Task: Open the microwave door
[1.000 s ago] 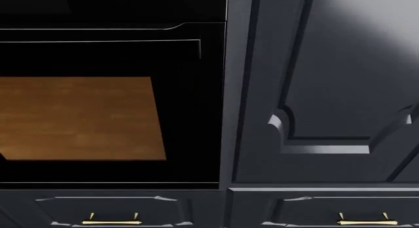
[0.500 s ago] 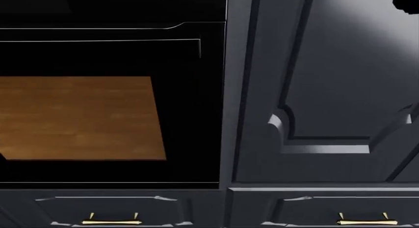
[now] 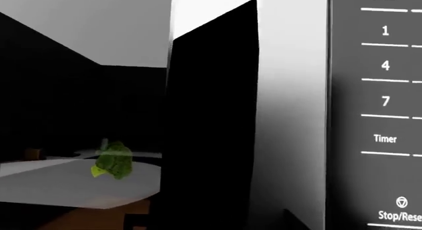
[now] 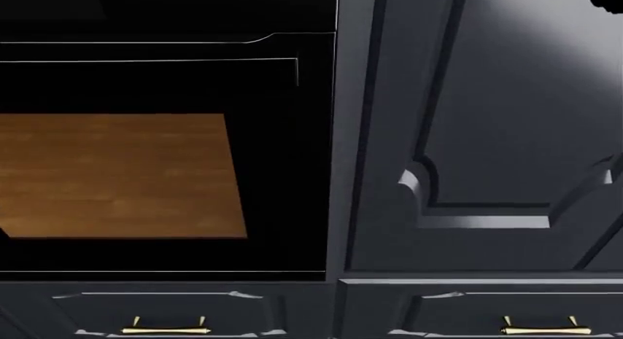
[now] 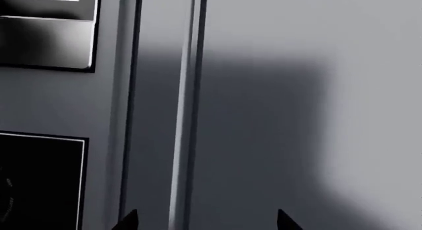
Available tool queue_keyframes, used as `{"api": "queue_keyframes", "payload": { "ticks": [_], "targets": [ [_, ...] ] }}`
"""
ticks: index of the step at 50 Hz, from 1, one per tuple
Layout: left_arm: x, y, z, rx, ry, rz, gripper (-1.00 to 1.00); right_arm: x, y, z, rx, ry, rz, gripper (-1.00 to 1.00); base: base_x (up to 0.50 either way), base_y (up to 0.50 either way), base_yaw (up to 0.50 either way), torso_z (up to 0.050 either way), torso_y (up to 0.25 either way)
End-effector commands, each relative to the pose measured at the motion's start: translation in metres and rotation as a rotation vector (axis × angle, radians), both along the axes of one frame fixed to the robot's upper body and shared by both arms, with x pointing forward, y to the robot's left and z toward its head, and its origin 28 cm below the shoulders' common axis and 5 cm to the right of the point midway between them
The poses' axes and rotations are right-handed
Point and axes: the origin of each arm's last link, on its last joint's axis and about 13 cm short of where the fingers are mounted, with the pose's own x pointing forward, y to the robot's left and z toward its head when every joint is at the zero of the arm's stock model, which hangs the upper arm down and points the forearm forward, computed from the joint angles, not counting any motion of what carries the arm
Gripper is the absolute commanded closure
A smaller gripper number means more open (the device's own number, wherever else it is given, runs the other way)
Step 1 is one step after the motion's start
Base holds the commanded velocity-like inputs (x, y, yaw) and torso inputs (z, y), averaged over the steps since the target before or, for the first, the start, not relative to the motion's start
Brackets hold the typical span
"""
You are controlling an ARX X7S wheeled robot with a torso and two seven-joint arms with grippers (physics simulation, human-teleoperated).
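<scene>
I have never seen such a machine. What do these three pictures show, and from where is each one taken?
A simulated two-armed robot is trying to open a microwave. One camera sits on its head: it sees a dark oven, a cabinet door and drawers with brass handles. The left wrist camera looks at the microwave door, still closed, with something green seen in its glass and the keypad beside. The right wrist camera shows a grey panel; only two tips of the right pincer appear, apart, holding nothing.
</scene>
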Motion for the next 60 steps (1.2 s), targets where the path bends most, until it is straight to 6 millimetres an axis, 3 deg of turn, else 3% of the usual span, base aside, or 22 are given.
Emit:
{"api": "queue_keyframes", "payload": {
  "ticks": [1, 27, 54, 55, 60],
  "targets": [
    [-0.083, 0.011, 0.042, -0.017, -0.331, -0.013, 1.0, -0.006, 0.004, 0.006, -0.016, -0.009, -0.005, -1.0, 0.0, 0.0, 0.0, 0.01, 0.011],
    [-0.143, 0.031, 0.03, -0.004, -0.411, -0.004, 1.0, -0.007, 0.006, 0.0, -0.01, -0.006, 0.002, -1.0, 0.0, 0.0, 0.0, 0.002, 0.005],
    [-0.176, 0.043, 0.012, -0.023, -0.46, -0.02, 1.0, -0.008, 0.009, -0.001, -0.01, -0.004, 0.01, -1.0, 0.0, 0.0, 0.0, 0.002, 0.006],
    [-0.177, 0.043, 0.011, -0.029, -0.466, -0.023, -1.0, -0.008, 0.009, -0.001, -0.01, -0.003, 0.009, -1.0, 0.0, 0.0, 0.0, 0.011, 0.0],
    [-0.188, 0.046, 0.009, -0.061, -0.54, -0.006, -1.0, -0.011, 0.009, 0.0, -0.013, -0.004, 0.003, -1.0, 0.0, 0.0, 0.0, 0.0, 0.002]
  ]
}}
